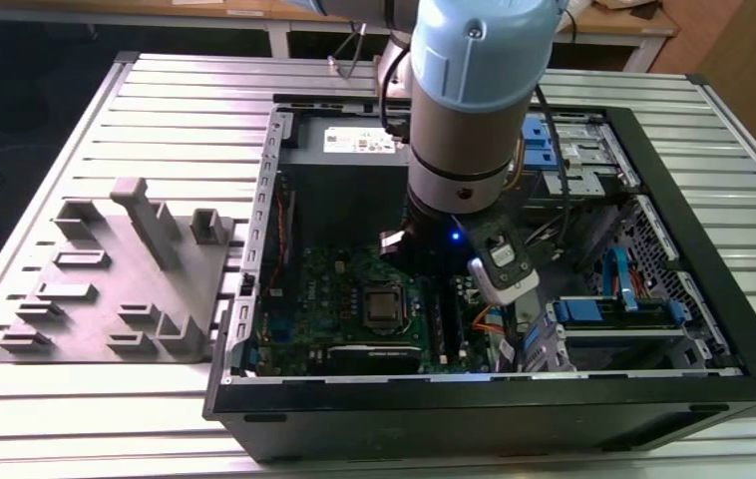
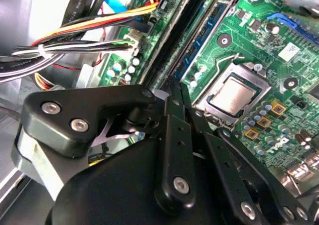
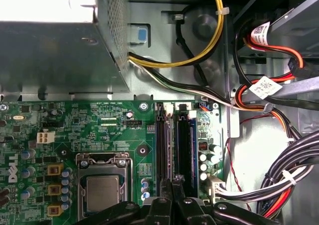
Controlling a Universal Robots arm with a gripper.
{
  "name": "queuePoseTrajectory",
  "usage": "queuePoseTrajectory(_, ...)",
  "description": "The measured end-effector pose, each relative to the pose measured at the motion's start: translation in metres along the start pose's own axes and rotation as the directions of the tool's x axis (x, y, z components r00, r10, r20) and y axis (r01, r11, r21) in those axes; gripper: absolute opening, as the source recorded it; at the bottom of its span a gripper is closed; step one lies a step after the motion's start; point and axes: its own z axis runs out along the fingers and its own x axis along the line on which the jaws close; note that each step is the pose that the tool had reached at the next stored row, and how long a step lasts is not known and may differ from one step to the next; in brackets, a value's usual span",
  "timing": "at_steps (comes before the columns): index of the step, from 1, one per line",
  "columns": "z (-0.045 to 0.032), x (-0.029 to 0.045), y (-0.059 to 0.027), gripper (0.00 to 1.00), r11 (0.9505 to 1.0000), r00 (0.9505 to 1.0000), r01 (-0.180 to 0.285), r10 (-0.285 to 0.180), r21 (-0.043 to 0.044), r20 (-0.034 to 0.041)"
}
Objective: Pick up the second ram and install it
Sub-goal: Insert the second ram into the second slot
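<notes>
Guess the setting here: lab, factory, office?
Likely a robotics lab test bench: an open PC case sits on a slatted aluminium table, beside a grey fixture block, with a wooden bench behind.

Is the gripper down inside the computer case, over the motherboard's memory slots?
Yes: in the first wrist view the gripper sits directly above the black memory slots on the green motherboard.

Dim case interior; overexposed glare, soft focus.
</notes>
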Motion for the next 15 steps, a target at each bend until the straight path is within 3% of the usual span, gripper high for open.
queuePoseTrajectory(15, 0.0024, 0.0, -0.0002, 0.09, 0.9999, 0.9999, -0.014, 0.014, 0.0015, 0.0009)
